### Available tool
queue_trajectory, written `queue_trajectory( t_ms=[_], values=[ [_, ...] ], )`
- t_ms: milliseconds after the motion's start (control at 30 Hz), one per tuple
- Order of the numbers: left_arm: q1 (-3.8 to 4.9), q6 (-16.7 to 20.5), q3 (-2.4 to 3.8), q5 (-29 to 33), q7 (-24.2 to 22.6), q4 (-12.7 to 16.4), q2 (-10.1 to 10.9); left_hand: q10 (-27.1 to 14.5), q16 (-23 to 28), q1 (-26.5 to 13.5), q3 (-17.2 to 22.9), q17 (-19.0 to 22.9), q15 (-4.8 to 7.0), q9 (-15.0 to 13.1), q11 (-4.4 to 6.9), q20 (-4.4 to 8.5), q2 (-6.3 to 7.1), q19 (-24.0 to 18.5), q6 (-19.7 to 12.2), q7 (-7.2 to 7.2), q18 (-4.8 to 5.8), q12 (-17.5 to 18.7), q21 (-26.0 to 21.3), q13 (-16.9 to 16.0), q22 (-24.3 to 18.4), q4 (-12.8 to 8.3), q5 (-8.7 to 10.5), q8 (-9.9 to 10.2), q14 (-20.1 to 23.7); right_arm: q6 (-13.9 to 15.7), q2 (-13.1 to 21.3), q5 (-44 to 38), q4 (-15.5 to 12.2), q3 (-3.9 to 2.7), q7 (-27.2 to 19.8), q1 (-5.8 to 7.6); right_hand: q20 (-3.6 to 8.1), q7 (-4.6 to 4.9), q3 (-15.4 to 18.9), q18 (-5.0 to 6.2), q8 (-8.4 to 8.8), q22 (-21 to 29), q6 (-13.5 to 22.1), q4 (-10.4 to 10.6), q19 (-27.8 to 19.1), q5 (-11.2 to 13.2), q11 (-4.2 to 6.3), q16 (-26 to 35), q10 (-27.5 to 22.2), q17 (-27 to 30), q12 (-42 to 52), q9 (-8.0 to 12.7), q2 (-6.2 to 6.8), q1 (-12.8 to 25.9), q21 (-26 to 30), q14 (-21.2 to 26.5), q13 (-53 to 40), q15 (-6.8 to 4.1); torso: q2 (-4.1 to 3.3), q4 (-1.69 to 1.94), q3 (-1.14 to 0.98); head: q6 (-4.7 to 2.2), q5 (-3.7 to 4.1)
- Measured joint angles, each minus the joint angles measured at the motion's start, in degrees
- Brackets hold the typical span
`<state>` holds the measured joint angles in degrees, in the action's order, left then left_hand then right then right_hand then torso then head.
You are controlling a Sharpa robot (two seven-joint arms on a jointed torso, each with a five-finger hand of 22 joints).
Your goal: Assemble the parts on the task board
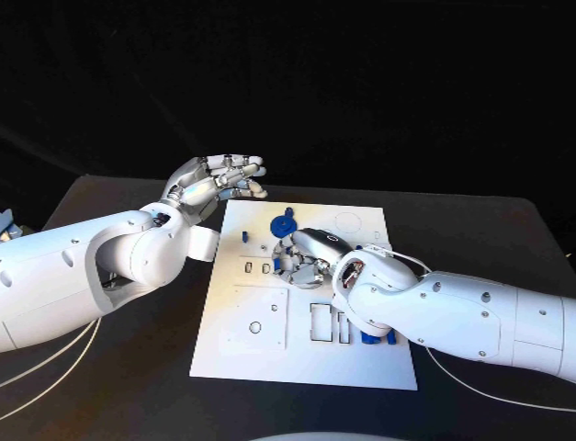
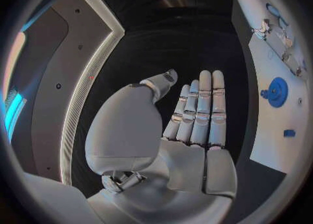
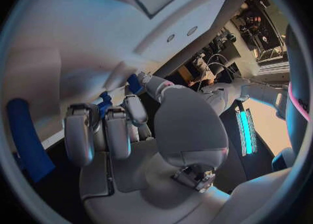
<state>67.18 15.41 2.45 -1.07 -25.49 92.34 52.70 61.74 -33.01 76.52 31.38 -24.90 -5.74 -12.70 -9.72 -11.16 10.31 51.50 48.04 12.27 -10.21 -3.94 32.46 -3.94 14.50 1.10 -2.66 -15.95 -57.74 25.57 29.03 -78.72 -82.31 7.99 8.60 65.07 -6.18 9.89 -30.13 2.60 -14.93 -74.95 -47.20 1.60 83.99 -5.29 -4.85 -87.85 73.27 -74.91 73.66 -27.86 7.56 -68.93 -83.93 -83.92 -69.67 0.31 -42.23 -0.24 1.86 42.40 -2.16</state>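
Note:
The white task board [image 1: 254, 354] lies in the middle of the black table. My right hand [image 1: 309, 254] is down on the board's middle with its fingers curled. In the right wrist view its fingers [image 3: 107, 130] and thumb close on a small blue part [image 3: 104, 102], mostly hidden. A round blue part [image 1: 282, 223] stands on the board just beyond that hand and also appears in the left wrist view [image 2: 277, 91]. My left hand [image 1: 221, 180] hovers above the board's far left corner. Its fingers [image 2: 199, 109] are partly curled and hold nothing.
More blue parts [image 1: 375, 336] sit at the board's near right, partly under my right forearm. The board has empty slots [image 1: 321, 323] and a square recess [image 1: 257, 317]. A small blue piece [image 2: 289, 133] lies on the board. White cables [image 1: 50, 372] run across the table's near left.

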Motion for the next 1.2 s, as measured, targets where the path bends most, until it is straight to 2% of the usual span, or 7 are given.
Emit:
queue_trajectory(
  t_ms=[367,633,867,967,1067,1133,1200],
  values=[
    [0.0,0.0,0.0,0.0,0.07,0.0,0.0,0.0,0.0,0.0,0.0,0.01,0.0,0.01,0.0,0.0,0.0,0.0,0.0,0.0,0.0,0.0,0.0,0.0,-0.01,0.0,0.0,0.0,0.0,0.28,-0.02,-0.06,-0.06,0.0,-0.03,0.0,-0.83,0.94,2.96,0.0,3.22,0.01,3.59,0.4,0.0,1.43,-1.01,0.0,-1.42,0.0,-1.03,1.41,2.05,-0.69,0.68,-0.09,1.13,0.74,0.01,0.02,0.01,-0.05,-0.01],
    [0.0,0.0,-0.01,0.0,0.09,-0.04,0.0,0.0,-0.07,-0.23,0.0,-0.06,0.0,0.01,0.0,-0.2,-0.23,-0.2,0.0,0.0,0.0,0.0,0.22,0.0,0.05,0.0,0.0,0.0,0.0,1.18,0.05,-0.47,-0.32,0.0,-0.36,-0.03,-1.24,1.07,4.92,0.0,5.35,0.01,5.78,1.11,0.0,1.53,-1.82,0.31,-2.66,0.0,-1.7,2.15,2.34,-0.98,1.18,0.0,2.02,1.22,0.04,-0.02,0.01,-0.07,0.02],
    [0.0,-0.03,-0.03,-0.26,0.23,-0.52,-0.05,0.0,-0.72,-0.23,0.03,-0.36,0.0,-0.11,0.0,-0.2,-0.23,-0.2,0.0,0.0,0.0,0.0,0.68,-0.04,0.29,-0.31,0.0,0.0,0.0,2.99,1.62,-0.75,-2.29,0.0,-1.33,-0.02,-1.44,1.04,5.54,0.0,6.16,0.02,6.22,1.41,-0.2,1.53,-1.81,0.31,-2.65,0.01,-1.7,2.42,2.34,-0.98,1.18,0.0,2.06,1.63,0.14,-0.02,-0.01,-0.17,0.03],
    [0.0,-0.36,-0.04,-1.13,0.77,-1.33,-0.14,0.47,-3.59,-0.79,-0.26,-1.71,0.53,-0.25,0.47,0.23,-0.6,0.23,0.0,0.0,0.0,-0.22,2.53,-0.31,1.16,-0.54,0.0,0.37,-1.71,3.89,3.17,-0.31,-4.08,-0.06,-2.63,0.48,-2.06,1.04,5.54,0.0,6.23,0.02,6.22,1.41,-0.86,1.53,-2.02,0.79,-2.86,0.01,-1.7,2.41,2.32,-1.0,2.5,0.0,2.07,1.63,0.27,-0.05,-0.01,-0.32,0.01],
    [0.0,-0.87,-0.09,-3.29,1.89,-2.7,-0.36,1.74,-6.59,-2.45,-1.36,-3.37,0.92,-0.38,1.01,0.6,-0.21,0.68,-0.33,-0.1,0.0,-0.99,3.84,-0.74,1.76,0.56,0.0,0.64,-2.71,4.32,5.24,1.56,-5.74,-0.26,-5.09,1.78,-2.06,1.04,5.54,0.0,6.89,0.03,6.22,1.41,-2.75,0.93,-2.03,1.75,-4.08,0.01,-2.39,2.6,1.55,-2.34,4.85,0.0,2.82,1.63,0.57,-0.07,-0.04,-0.46,-0.02],
    [-0.01,-1.14,-0.11,-5.24,3.01,-3.7,-0.6,4.99,-12.89,-5.09,-3.1,-6.62,2.0,-0.79,2.1,1.46,-0.4,4.0,-0.26,-0.17,0.01,-3.75,6.81,-2.07,3.18,2.53,0.0,0.64,-7.29,4.29,6.79,3.48,-6.66,-0.3,-6.94,2.73,-2.05,1.04,5.54,0.73,6.99,0.03,6.22,1.41,-3.78,-0.52,-1.92,2.26,-5.03,0.01,-3.04,2.6,0.93,-3.16,6.24,0.0,3.61,1.63,0.82,-0.11,-0.08,-0.48,-0.01],
    [-0.01,-1.34,-0.12,-7.0,4.18,-4.83,-0.99,9.09,-21.86,-5.99,-4.21,-13.08,3.78,-1.83,3.8,3.21,-0.95,7.84,1.74,-1.67,0.0,-8.86,10.92,-5.08,5.17,4.05,-0.03,-1.09,-12.33,3.97,8.87,6.21,-7.61,-0.36,-9.15,3.87,-2.02,1.04,5.44,0.93,6.8,0.03,5.46,1.31,-4.36,-1.72,-1.82,2.65,-5.95,0.01,-3.59,2.47,0.89,-3.77,7.31,0.0,4.46,1.63,1.12,-0.16,-0.09,-0.48,0.03]
  ],
)
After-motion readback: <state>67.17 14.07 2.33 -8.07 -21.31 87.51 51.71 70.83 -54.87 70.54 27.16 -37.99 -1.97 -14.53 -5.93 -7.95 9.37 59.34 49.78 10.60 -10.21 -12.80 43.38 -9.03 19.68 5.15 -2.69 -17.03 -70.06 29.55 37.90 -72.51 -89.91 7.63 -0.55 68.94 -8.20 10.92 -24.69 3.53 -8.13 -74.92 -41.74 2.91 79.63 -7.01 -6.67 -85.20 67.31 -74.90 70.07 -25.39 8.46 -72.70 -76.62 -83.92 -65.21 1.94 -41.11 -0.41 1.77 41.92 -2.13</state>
